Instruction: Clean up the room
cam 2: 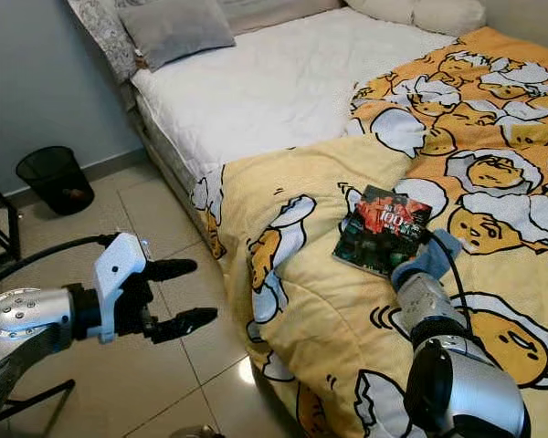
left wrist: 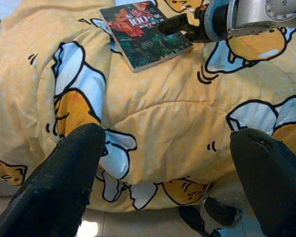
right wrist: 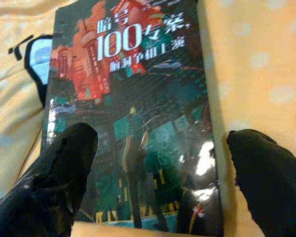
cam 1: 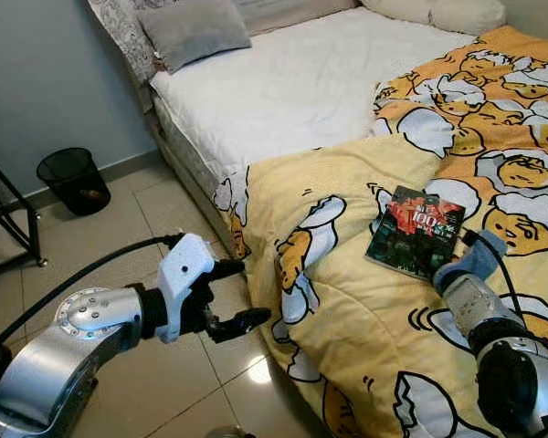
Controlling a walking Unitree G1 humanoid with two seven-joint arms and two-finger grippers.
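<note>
Lying on the quilt (cam 1: 365,301) near the bed's (cam 1: 283,91) foot, the book (cam 1: 415,230) sits between the released right gripper's (right wrist: 158,182) fingers; the left gripper (cam 1: 233,297) hovers spread above the floor (cam 1: 100,246).

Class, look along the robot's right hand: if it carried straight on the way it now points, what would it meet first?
Most likely the book on the yellow quilt. The right hand is open and points straight at its cover, one finger over the book and one beside it; actual contact cannot be judged.

Bedroom, bed (cam 1: 283,91), pillow (cam 1: 194,30), patterned duvet (cam 1: 365,301)
</note>
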